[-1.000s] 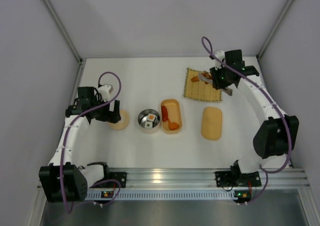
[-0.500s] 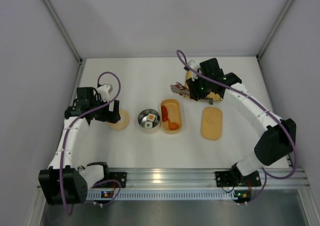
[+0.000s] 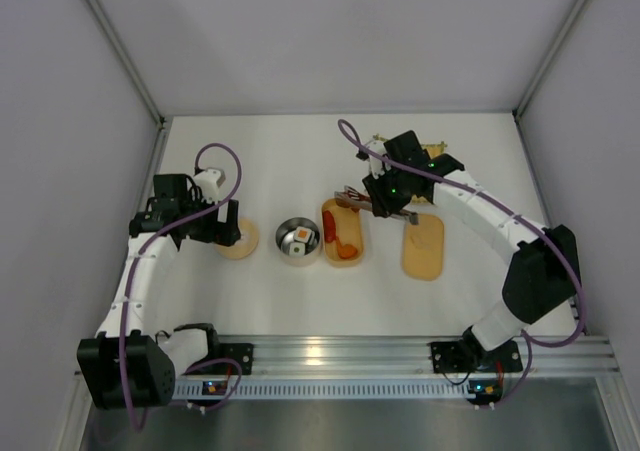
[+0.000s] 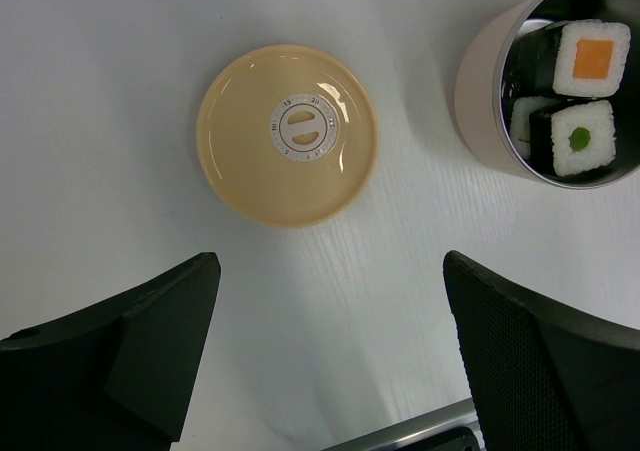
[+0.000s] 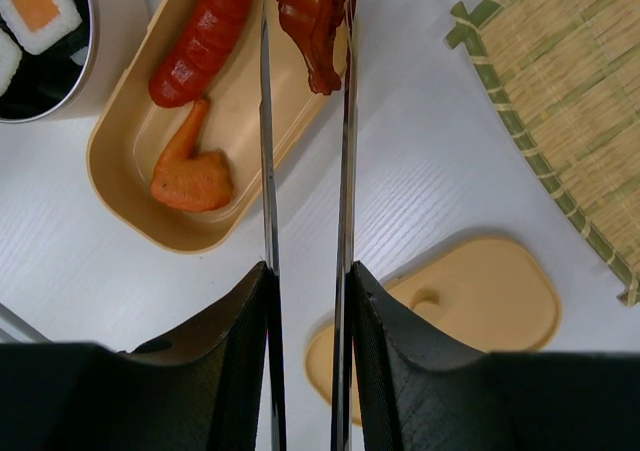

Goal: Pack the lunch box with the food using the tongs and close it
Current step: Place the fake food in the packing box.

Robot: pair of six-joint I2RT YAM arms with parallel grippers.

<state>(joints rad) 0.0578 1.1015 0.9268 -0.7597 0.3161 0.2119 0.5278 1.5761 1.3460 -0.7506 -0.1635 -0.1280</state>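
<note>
Tongs (image 5: 346, 171) pinched in right claw (image 5: 305, 283) — reddish food piece (image 5: 312, 16) gripped at tips, straight ahead, over lunch box (image 5: 235, 121) end.

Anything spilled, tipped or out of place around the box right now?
Nothing stands out. The tongs hold a dark red food piece over the far end of the lunch box, two pieces lie inside, and the lid lies flat beside it.

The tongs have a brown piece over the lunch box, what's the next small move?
Probably lower the tongs, held in the right claw, toward the lunch box floor beside the red sausage: the brown piece hangs near its rim, so dropping now might miss.
</note>
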